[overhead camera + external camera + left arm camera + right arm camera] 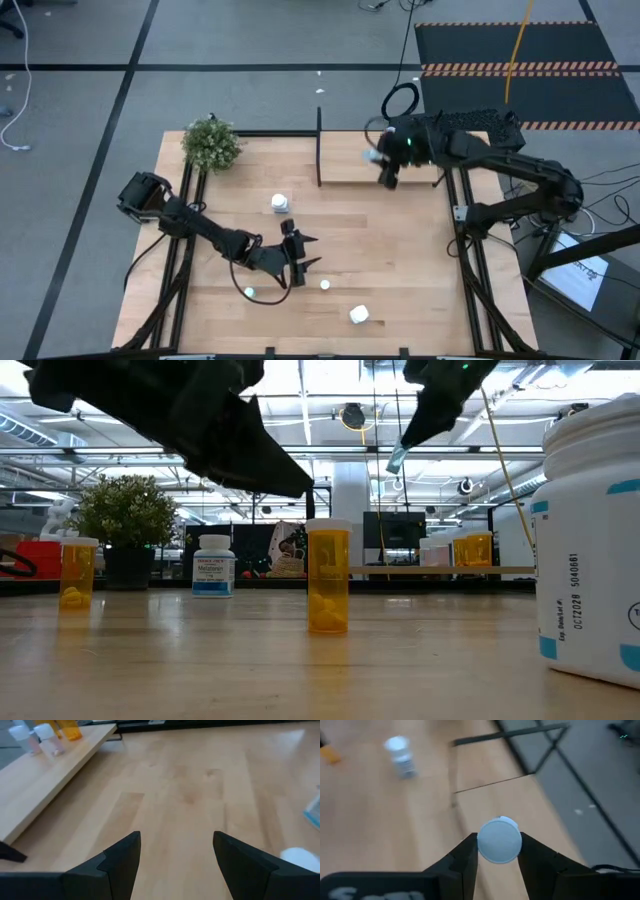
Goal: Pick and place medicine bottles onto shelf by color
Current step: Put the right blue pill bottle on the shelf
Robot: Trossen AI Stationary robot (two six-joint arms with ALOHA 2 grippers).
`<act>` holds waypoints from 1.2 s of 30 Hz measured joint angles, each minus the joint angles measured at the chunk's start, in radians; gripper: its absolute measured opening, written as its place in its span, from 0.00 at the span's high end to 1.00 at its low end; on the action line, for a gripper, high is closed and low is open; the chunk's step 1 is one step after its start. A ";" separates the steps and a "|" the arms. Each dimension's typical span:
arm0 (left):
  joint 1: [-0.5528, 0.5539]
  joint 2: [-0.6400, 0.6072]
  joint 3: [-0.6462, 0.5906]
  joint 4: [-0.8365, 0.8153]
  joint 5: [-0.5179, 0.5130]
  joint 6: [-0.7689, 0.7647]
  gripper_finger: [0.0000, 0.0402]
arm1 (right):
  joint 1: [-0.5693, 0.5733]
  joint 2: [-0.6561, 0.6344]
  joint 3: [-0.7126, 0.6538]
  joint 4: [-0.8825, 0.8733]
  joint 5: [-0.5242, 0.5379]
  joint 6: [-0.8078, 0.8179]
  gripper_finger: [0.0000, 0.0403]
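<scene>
My right gripper (498, 851) is shut on a tiny pale-blue bottle with a white cap (499, 840), above the light wooden shelf (350, 170) at the table's far side. The shelf's black post (319, 145) stands at its left end. Two small pale bottles (47, 741) and two orange ones (70, 729) stand on the shelf. My left gripper (303, 255) is open and empty, low over the table's near middle. On the table stand a white bottle (280, 204), two orange bottles (325, 285) (250, 293) and a larger white one (358, 315). My right gripper pinches the tiny bottle between its two fingers, on opposite sides just under the white cap (499, 840). The wrist view looks down on the cap. The bottle is lifted clear above the shelf; in the low view its pale-blue body (397, 458) hangs tilted below the fingers.
A green bushy plant (211, 145) stands at the table's far left corner. In the low view an orange bottle (328, 575) stands mid-table and the large white bottle (590, 540) is close at the right. Bare tabletop (190, 795) lies ahead of my left gripper.
</scene>
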 joint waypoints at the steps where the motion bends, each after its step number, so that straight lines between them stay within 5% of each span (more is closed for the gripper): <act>1: 0.006 0.000 0.000 -0.007 0.000 0.000 0.38 | -0.029 0.012 0.013 0.003 -0.002 -0.018 0.71; 18: 0.106 0.000 0.000 -0.041 0.000 -0.004 0.38 | -0.342 0.307 0.143 -0.007 -0.186 -0.204 0.71; 36: 0.115 0.000 0.000 -0.037 0.000 -0.007 0.38 | -0.471 0.558 0.326 -0.143 -0.263 -0.251 0.71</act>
